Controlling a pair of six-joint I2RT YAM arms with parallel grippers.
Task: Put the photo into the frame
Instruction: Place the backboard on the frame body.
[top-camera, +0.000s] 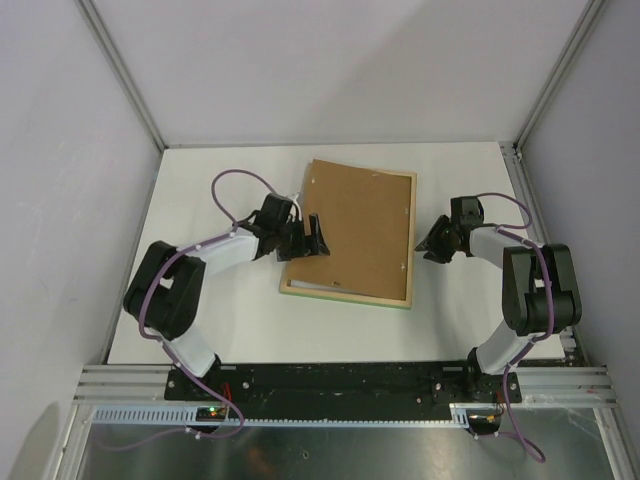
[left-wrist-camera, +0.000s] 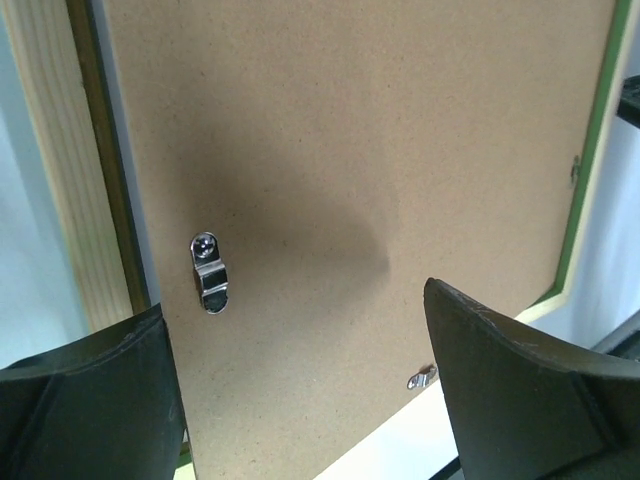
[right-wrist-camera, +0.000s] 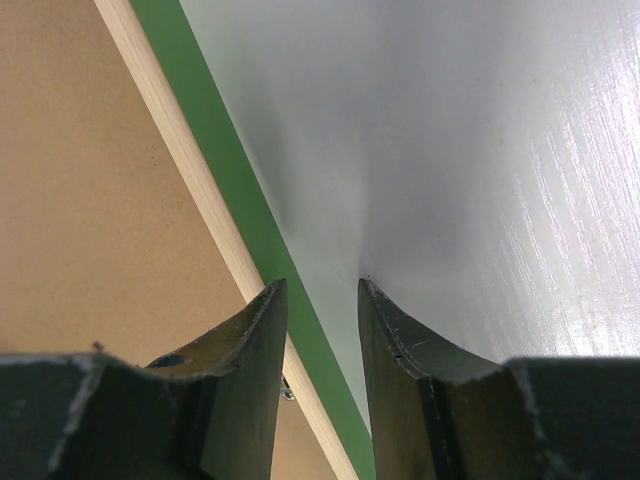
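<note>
1. Thin rectangular picture frame, pale wood back up w/ green outer edge (top-camera: 345, 297), lies flat at approx centre of white table (top-camera: 440, 165), slightly skewed, long sides running roughly 12–6.
2. Plain brown backing board (top-camera: 355, 225) sits inside the frame's back and covers most of the opening.
3. Left gripper (top-camera: 312, 240) is at the frame's 9 o'clock edge, over the board. Fingers (left-wrist-camera: 90, 400) are wide apart w/ nothing between them, only board showing in the gap in the wrist view.
4. Small silver metal hanger clip (left-wrist-camera: 209, 272) is fixed to the board near that edge, just ahead of the left fingers. A small metal turn tab (left-wrist-camera: 421, 378) is at the board's edge.
5. Right gripper (top-camera: 424, 246) is at the frame's 3 o'clock edge. Fingers (right-wrist-camera: 400, 350) stand narrowly apart w/ bare table in the gap and grip nothing; one finger overlaps the frame rim in the wrist view, contact can't be told.
</note>
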